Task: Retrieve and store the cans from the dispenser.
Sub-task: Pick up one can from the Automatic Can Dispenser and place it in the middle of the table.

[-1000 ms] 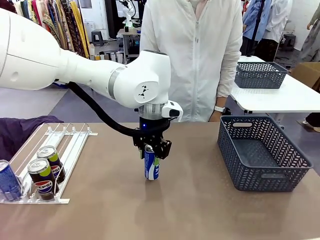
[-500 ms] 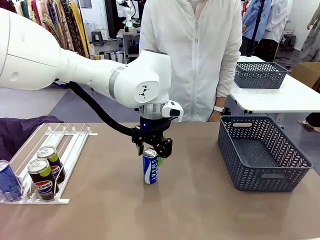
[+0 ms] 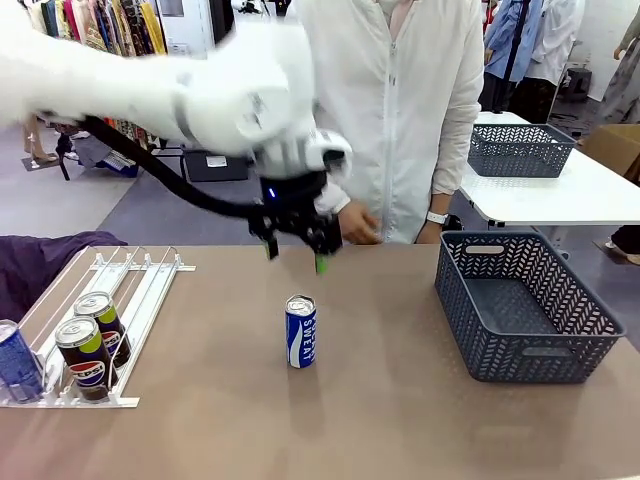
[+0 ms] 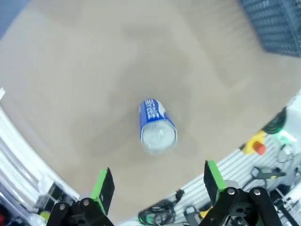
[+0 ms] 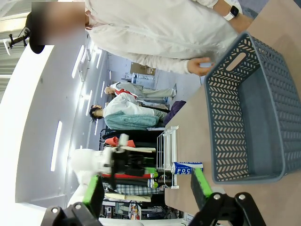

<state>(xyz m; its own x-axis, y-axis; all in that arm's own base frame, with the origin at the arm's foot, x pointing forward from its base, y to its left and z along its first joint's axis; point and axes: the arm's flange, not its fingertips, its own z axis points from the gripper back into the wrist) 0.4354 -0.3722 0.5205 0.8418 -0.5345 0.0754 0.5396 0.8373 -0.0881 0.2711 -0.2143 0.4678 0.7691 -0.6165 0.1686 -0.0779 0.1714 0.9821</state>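
Observation:
A blue-and-white can (image 3: 300, 332) stands upright and alone on the brown table, near its middle. My left gripper (image 3: 295, 255) hangs open and blurred well above it, touching nothing. The left wrist view looks down on the can (image 4: 157, 126) from between green-padded fingers (image 4: 103, 186) spread wide. The white wire dispenser (image 3: 150, 285) lies at the table's left, with two black-and-green Pepsi cans (image 3: 85, 358) and a blue can (image 3: 18, 360) at its near end. My right gripper (image 5: 146, 188) is open and holds nothing, with the can (image 5: 187, 168) and dispenser (image 5: 168, 150) far off.
A dark grey mesh basket (image 3: 525, 305) sits at the table's right with nothing in it, also in the right wrist view (image 5: 249, 108). A person in white stands at the far edge, one hand (image 3: 355, 225) just behind my left gripper. A second basket (image 3: 520, 150) rests on another table.
My left gripper opened, let go of the blue-and-white can and rose away from it. The can stays upright on the table.

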